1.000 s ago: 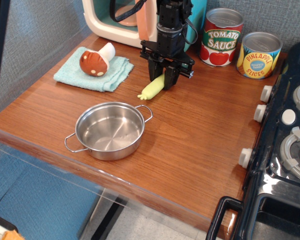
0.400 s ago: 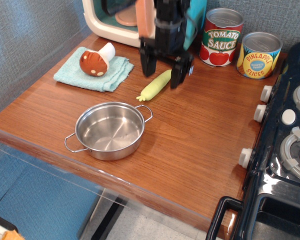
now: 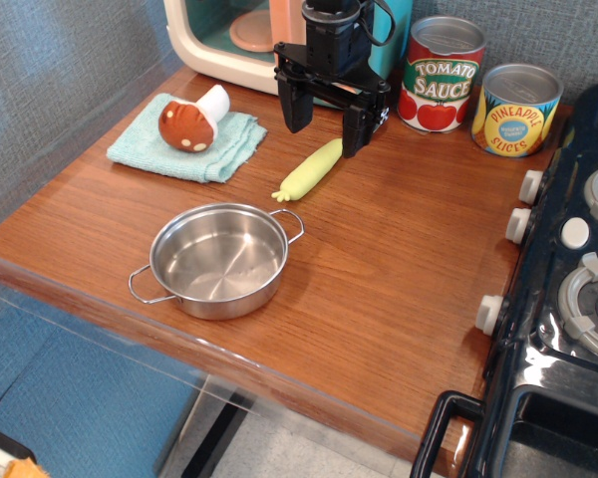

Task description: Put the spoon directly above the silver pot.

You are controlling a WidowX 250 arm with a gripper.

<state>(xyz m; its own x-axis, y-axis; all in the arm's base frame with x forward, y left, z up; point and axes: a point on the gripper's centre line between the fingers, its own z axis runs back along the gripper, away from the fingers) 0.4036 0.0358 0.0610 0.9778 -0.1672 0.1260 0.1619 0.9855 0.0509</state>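
The spoon (image 3: 310, 170) lies flat on the wooden counter, its pale yellow-green corn-shaped body pointing down-left; its far end is just by the gripper's right finger. The silver pot (image 3: 219, 259) stands empty in front of it, a short gap away, with wire loop handles at left and right. My gripper (image 3: 324, 121) hangs above the spoon's far end with both black fingers spread wide apart. It is open and holds nothing.
A teal cloth (image 3: 186, 138) with a toy mushroom (image 3: 192, 119) lies at the left. A toy microwave (image 3: 234, 35) stands at the back. A tomato sauce tin (image 3: 442, 75) and a pineapple tin (image 3: 517, 110) stand back right. A black stove (image 3: 568, 289) fills the right side.
My gripper opened and let go of the spoon, then rose above it. The spoon now lies flat on the counter just behind the pot.
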